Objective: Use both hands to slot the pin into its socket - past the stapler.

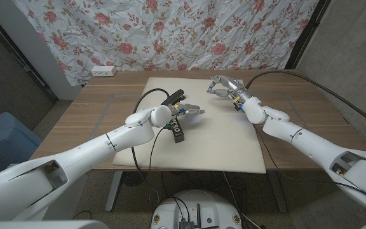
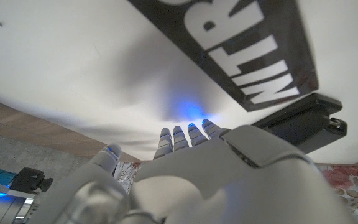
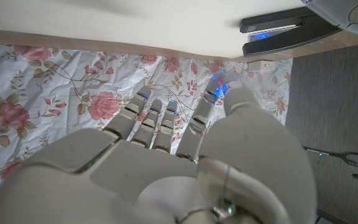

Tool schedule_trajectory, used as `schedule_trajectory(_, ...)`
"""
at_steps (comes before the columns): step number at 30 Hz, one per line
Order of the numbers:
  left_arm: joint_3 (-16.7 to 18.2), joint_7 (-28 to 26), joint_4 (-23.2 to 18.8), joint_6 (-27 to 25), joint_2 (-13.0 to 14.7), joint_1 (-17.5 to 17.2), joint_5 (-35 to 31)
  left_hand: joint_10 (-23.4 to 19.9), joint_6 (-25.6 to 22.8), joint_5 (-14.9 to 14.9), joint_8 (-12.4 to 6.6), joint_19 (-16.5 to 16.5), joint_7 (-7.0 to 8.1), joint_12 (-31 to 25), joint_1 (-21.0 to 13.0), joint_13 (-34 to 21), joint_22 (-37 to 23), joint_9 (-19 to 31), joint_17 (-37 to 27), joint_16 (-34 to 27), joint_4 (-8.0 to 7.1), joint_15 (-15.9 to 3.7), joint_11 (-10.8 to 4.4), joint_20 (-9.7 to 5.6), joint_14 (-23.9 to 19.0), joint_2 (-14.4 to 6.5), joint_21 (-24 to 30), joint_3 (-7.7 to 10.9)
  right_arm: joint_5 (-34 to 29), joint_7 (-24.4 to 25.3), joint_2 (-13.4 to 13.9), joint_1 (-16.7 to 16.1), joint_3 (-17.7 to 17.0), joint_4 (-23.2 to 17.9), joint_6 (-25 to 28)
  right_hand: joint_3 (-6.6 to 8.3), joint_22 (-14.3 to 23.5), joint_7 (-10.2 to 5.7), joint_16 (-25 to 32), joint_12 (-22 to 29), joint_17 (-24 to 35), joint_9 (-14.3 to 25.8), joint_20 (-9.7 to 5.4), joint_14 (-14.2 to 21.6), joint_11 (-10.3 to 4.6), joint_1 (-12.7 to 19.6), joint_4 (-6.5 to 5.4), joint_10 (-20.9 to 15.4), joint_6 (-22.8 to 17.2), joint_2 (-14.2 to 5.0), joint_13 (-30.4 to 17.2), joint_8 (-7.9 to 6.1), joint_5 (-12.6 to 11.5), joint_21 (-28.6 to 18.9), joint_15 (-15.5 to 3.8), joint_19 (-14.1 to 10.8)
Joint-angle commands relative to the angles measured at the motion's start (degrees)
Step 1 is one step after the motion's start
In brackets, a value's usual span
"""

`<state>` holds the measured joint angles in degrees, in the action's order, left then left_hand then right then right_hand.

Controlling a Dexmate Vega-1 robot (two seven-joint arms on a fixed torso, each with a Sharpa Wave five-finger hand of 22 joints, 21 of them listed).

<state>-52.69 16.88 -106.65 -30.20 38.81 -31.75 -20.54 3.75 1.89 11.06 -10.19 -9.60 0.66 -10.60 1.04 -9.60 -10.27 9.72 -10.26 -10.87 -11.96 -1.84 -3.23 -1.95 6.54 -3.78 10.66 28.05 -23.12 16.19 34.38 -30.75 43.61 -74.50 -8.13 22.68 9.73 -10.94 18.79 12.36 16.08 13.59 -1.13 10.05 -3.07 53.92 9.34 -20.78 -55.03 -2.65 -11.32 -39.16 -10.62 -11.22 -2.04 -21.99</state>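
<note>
Lying at the head view's centre, on the cream rectangular mat [image 1: 234,152], the dark printed block [image 1: 178,133], presumably the socket, sits below the black stapler [image 1: 170,98]. No pin is discernible. The left hand [image 1: 189,112] hovers just above it, fingers apart and empty; the right hand [image 1: 224,86], upper centre, is half closed, holding nothing.

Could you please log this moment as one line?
left hand: open, by black stapler | right hand: half closed, over cream mat
</note>
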Motion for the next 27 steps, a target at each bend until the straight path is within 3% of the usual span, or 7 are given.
schedule_trajectory(1,-0.2,1.1,-0.1,-0.9,0.2,0.2,1.0,-0.3,-0.4,0.5,-0.38,-5.6,-0.04,-0.3,0.7,-0.1,-0.2,0.1,-0.1,-0.2,0.15,-0.49,0.07,-4.64,-0.4,-6.3,0.3,-0.43,0.6,-0.2,0.0,-0.6,-0.2,-0.7,0.3,-0.28,0.1,0.06,0.1,-0.1,0.1,0.1,0.22,0.4,0.15,0.3,0.05,-0.3,-0.6,-0.17,-0.2,-0.22,-0.6,0.1,-1.6,-0.2)
schedule_trajectory(23,-1.1,3.2,0.1,-0.7,1.0,1.4,2.0,-2.6,-2.6,0.7,-0.79,-4.4,-1.23,-0.7,0.7,-0.1,-0.1,0.1,0.0,-0.4,0.17,0.15,0.93,-4.92,-2.0,-6.3,1.0,-2.31,3.2,-0.1,-1.0,-1.8,-0.8,-0.5,-1.5,-0.48,0.1,0.08,0.1,-0.2,0.1,0.0,0.25,0.4,0.14,0.4,0.06,-0.4,-0.7,-0.23,-0.2,-0.16,-0.7,0.1,-1.62,-0.2)
schedule_trajectory(27,-1.3,3.8,-0.1,-1.6,1.0,1.9,1.6,-2.7,-2.7,0.7,-0.78,-4.3,-1.22,-0.7,0.7,-0.1,-0.1,0.1,0.0,-0.4,0.17,0.13,1.08,-4.92,-2.1,-6.3,1.1,-2.49,6.5,-0.4,-2.1,-2.2,-1.6,1.5,-4.1,-0.51,0.1,0.12,0.1,-0.2,0.1,0.0,0.24,0.4,0.17,0.4,0.06,-0.4,-0.8,-0.23,-0.2,-0.21,-0.7,0.1,-1.58,-0.2)
